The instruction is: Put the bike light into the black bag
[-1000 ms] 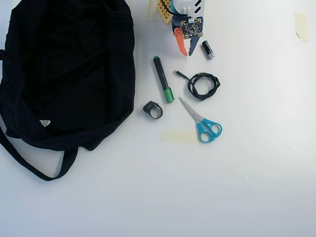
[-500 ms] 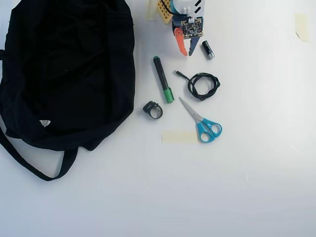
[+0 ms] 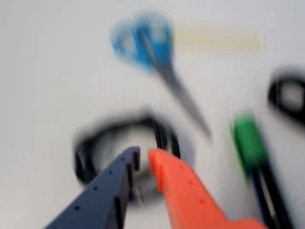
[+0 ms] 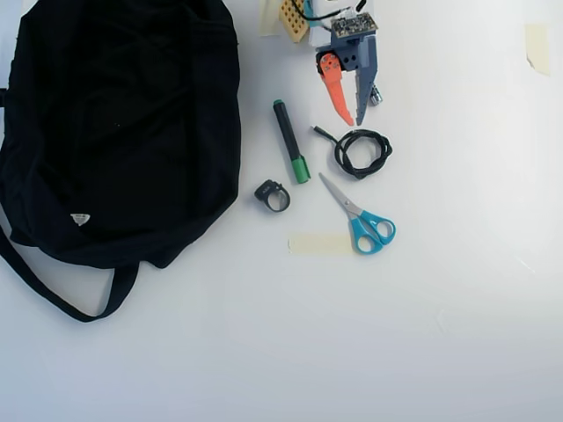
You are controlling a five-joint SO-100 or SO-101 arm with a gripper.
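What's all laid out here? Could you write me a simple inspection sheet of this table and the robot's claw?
Surface: white table, with a tape strip stuck on it.
Job's things: bike light lies on the table just right of the black bag, in the overhead view, not in it.
Clutter: green-capped marker, blue-handled scissors, and a small black cylinder partly hidden under the claw.
Grippers: gripper, orange and dark fingers slightly apart, empty, poised above the cable.
Cables: coiled black cable; a wire on the arm.
Surroundings: another tape piece at the top right.
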